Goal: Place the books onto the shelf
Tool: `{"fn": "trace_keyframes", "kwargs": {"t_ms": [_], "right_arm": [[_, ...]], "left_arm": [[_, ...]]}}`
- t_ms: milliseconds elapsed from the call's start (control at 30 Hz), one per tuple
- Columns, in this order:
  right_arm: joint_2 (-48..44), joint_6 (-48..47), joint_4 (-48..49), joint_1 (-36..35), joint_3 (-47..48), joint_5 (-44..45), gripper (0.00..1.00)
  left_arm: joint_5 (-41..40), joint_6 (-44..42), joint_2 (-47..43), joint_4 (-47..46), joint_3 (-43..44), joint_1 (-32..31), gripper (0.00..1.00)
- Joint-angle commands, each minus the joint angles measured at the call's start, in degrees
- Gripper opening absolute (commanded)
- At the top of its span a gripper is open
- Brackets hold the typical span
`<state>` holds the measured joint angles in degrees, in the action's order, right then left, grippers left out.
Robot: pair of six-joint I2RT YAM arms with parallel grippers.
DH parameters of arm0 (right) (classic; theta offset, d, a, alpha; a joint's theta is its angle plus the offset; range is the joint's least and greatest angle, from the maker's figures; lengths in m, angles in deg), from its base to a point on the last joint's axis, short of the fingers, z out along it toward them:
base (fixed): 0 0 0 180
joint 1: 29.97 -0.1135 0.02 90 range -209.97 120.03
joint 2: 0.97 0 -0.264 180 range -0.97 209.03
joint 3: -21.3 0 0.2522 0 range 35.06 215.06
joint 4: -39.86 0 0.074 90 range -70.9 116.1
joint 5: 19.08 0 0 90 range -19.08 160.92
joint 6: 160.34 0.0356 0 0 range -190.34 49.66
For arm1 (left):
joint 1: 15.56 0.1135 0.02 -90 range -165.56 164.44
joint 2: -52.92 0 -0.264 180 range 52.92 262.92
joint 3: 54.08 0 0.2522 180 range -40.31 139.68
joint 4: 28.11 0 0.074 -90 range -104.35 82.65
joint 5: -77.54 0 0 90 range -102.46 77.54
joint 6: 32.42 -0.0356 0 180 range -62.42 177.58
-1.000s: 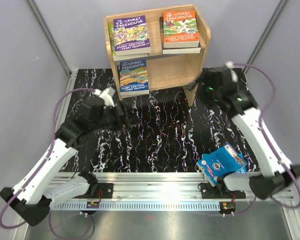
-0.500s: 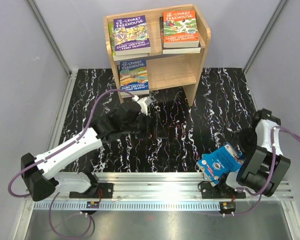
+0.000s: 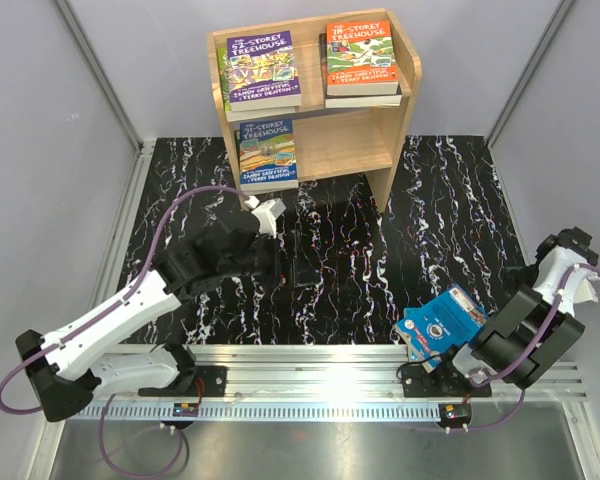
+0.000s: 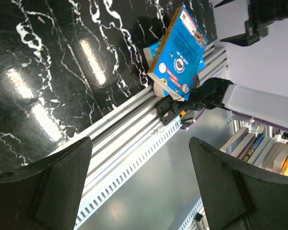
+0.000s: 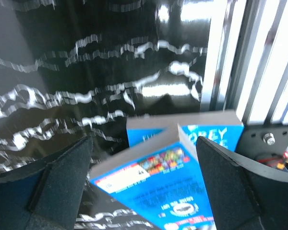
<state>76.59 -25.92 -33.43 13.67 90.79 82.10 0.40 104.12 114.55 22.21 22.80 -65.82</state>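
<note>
Right hand (image 5: 144, 140), spread wide, hangs apart from the blue books (image 5: 156, 184).

Overhead, both wrists: blue books (image 3: 445, 322) apparently shared

shelf (image 3: 345, 145): table (image 3: 450, 200) rear | books (image 3: 262, 68): on shelf | loose books (image 3: 445, 322): near-right edge

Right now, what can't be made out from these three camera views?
- Top view: covers beneath the purple-covered paperback and the orange-covered paperback on the light wooden shelf, hidden by those top books.
- Right wrist view: bright blue paperbacks, print blurred, cut by the bottom edge; their count unclear.
- Top view: their near corner, covered by the white right arm.
</note>
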Motion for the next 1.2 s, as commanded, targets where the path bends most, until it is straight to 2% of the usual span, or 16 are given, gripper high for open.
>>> {"fn": "trace_keyframes", "kwargs": {"t_ms": [0,167,333,433,467,533,600,667,767,800,867,900,1000,1067,1100,1167], "right_arm": [[2.84,-1.87,5.97,1.54,-0.25,3.33,0.95],[8.39,-1.98,11.62,1.45,-4.04,-3.07,0.83],[4.62,1.10,19.96,1.28,-13.70,-10.99,0.72],[3.21,3.03,22.96,-0.47,-17.75,-15.66,0.54],[2.86,3.73,23.31,-3.96,-18.19,-15.84,0.44],[3.03,7.07,23.58,-8.89,-18.46,-15.40,0.37],[3.82,11.97,25.06,-17.85,-17.85,-15.40,0.29],[6.36,16.11,26.30,-28.27,-16.79,-15.83,0.25],[13.02,23.59,30.42,-39.12,-11.62,-17.50,0.17],[15.14,24.56,34.96,-45.68,-7.25,-18.73,0.15],[21.98,23.44,37.81,-50.82,-1.26,-22.67,0.12],[23.76,21.17,33.55,-53.54,6.42,-22.43,0.12],[24.40,15.79,21.68,-53.58,17.03,-17.35,0.15],[21.51,11.50,12.57,-52.17,22.20,-9.71,0.34],[20.54,10.43,9.72,-51.29,23.54,-7.42,0.49],[17.38,8.67,3.14,-46.91,24.69,-3.10,0.66]], "left_arm": [[-1.26,-0.67,-1.77,1.15,-0.27,-0.19,0.86],[-1.96,-0.49,-3.00,2.20,-1.15,-0.19,0.86],[-2.49,0.30,-3.62,2.47,-2.64,-0.10,0.86],[-2.49,0.83,-3.88,2.47,-3.34,-0.10,0.86],[-2.58,0.83,-4.06,2.38,-3.43,-0.10,0.86],[-2.93,1.00,-4.14,2.20,-4.13,-0.10,0.86],[-3.02,1.44,-4.23,1.94,-4.75,-0.10,0.86],[-3.11,1.62,-4.32,1.68,-5.02,-0.10,0.86],[-3.72,1.53,-4.32,2.11,-4.58,-0.02,0.86],[-3.90,1.36,-4.32,2.29,-4.40,-0.01,0.86],[-4.16,1.18,-4.23,2.64,-4.05,0.34,0.86],[-4.25,1.01,-4.15,2.64,-3.88,0.60,0.86],[-4.07,0.83,-3.62,2.91,-2.82,0.95,0.86],[-4.51,0.83,-3.53,2.82,-2.56,1.04,0.86],[-4.69,1.00,-3.53,2.65,-2.64,1.04,0.86],[-4.78,1.35,-3.53,1.77,-3.08,1.04,0.86]]}}
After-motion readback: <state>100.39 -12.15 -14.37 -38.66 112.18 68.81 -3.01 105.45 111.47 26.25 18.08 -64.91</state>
